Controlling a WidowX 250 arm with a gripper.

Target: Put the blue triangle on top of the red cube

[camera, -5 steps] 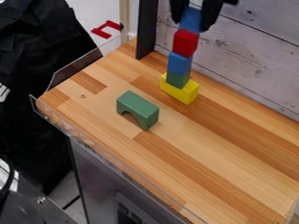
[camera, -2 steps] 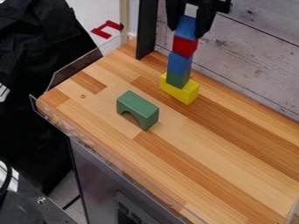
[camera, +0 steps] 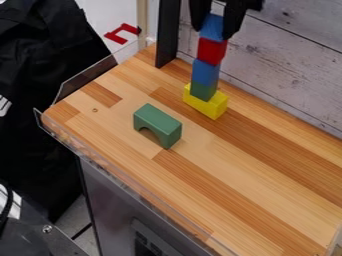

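My gripper (camera: 214,33) hung down by the wall (camera: 287,65), its two fingers hugging the blue block (camera: 212,28) at the top of the red cube (camera: 211,51), over a lower blue block (camera: 205,72), a green block (camera: 203,91) and a yellow block (camera: 212,107).

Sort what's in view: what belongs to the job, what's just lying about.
For the job:
- gripper
- top blue block
- red cube
- its supports: lower blue block, small green block, yellow block

Lying about:
- green arch
- red piece beyond the counter
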